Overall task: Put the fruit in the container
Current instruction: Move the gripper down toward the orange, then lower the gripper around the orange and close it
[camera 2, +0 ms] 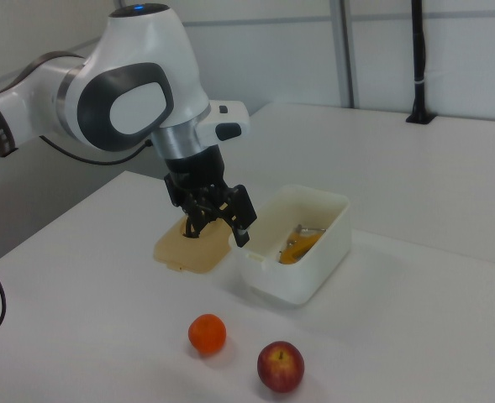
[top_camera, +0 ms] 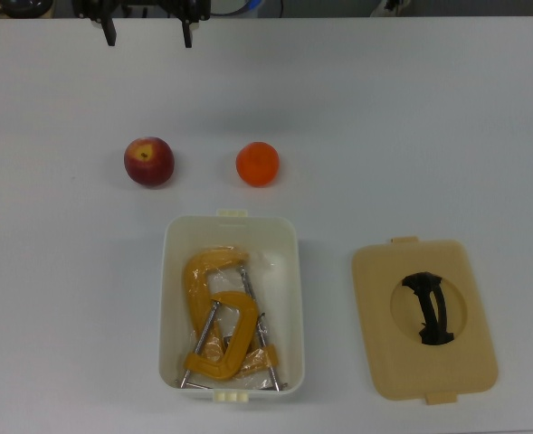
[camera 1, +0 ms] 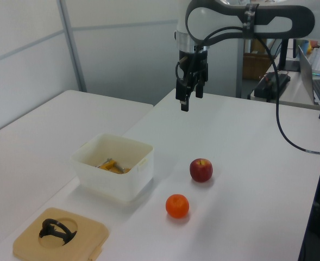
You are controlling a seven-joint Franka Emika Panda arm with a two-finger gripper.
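A dark red apple (top_camera: 148, 161) (camera 1: 201, 169) (camera 2: 280, 366) and a bright orange fruit (top_camera: 257, 164) (camera 1: 177, 206) (camera 2: 207, 332) rest on the white table, side by side and apart. Just below them in the top view stands the white container (top_camera: 168, 298) (camera 1: 116, 176) (camera 2: 318, 264), uncovered. My gripper (top_camera: 148, 38) (camera 1: 191, 98) (camera 2: 216, 231) hangs open and empty well above the table, at the top view's upper edge, beyond the apple. It touches nothing.
Yellow C-clamps (top_camera: 216, 316) (camera 1: 112, 166) (camera 2: 297, 245) lie inside the container. A flat tan lid (top_camera: 379, 344) (camera 1: 89, 234) (camera 2: 188, 252) with a black handle lies on the table at the top view's right of the container.
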